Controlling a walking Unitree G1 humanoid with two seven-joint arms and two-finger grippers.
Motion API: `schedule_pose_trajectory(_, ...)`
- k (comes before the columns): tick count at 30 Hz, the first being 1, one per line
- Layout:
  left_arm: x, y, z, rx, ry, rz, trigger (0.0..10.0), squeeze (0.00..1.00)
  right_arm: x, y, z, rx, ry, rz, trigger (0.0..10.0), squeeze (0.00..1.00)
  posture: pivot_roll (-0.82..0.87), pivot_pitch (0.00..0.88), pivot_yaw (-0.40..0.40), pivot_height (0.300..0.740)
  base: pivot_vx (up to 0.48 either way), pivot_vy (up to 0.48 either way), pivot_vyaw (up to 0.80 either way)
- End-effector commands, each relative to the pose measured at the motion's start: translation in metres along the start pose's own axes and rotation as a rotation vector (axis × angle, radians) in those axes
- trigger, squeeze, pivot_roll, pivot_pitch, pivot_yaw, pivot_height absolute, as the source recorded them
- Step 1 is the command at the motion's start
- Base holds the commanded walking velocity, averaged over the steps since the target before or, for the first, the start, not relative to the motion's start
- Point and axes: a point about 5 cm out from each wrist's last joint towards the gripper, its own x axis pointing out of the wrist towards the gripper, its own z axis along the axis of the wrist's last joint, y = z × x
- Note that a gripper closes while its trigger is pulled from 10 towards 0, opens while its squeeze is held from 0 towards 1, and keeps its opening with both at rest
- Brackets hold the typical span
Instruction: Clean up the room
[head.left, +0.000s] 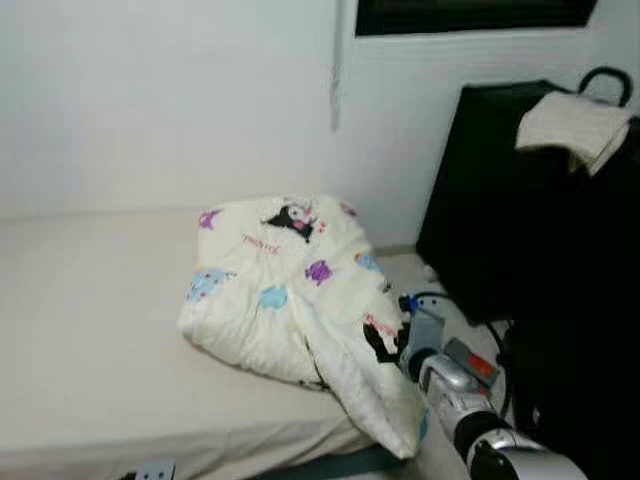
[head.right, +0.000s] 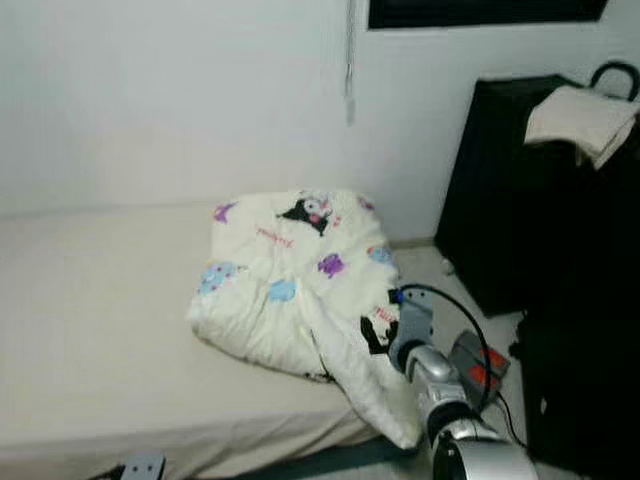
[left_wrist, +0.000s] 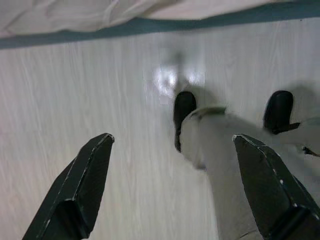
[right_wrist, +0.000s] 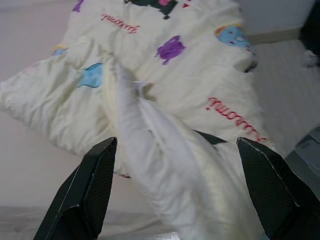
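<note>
The cream quilt (right_wrist: 200, 75) on the bed (head.left: 90, 330) carries small red printed words in several spots, beside its cartoon figures, and the lettering reads "Kuromi".

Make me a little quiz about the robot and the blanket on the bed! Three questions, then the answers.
1. True or false: the blanket lies flat and smooth over the whole bed.
2. Which gripper reaches toward the blanket? A) left B) right
3. Fill in: a corner of the blanket hangs over the bed's ____.

Key
1. False. It is bunched in a heap at one end, and most of the bed is bare.
2. B. The right gripper is open, above the blanket with nothing between its fingers. The left gripper is open above the floor.
3. Edge.
</note>
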Motion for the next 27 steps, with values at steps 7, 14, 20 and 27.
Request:
schedule_pose_trajectory(7, 0.0, 0.004, 0.0, -0.01, -0.001, 0.018, 10.0, 0.0, -0.001, 0.008, -0.003, 0.0, -0.021, 0.065, 10.0, 0.0, -0.02, 0.001, -0.013, 0.74, 0.0, 0.0, 0.33)
schedule_pose_trajectory(14, 0.0, 0.004, 0.001, -0.021, -0.01, 0.017, 10.0, 0.0, -0.001, 0.012, -0.008, -0.011, -0.007, 0.09, 10.0, 0.0, -0.03, 0.0, -0.011, 0.74, 0.0, 0.0, 0.77)
schedule_pose_trajectory(20, 0.0, 0.003, 0.001, -0.025, -0.017, 0.015, 10.0, 0.0, -0.001, 0.012, -0.009, -0.01, -0.004, 0.088, 10.0, 0.0, -0.03, 0.0, -0.011, 0.74, 0.0, 0.0, 0.77)
schedule_pose_trajectory(27, 0.0, 0.002, 0.002, -0.023, -0.026, -0.006, 10.0, 0.0, -0.002, 0.004, -0.01, -0.008, 0.011, -0.01, 10.0, 0.0, -0.03, 0.0, -0.012, 0.74, 0.0, 0.0, 0.19)
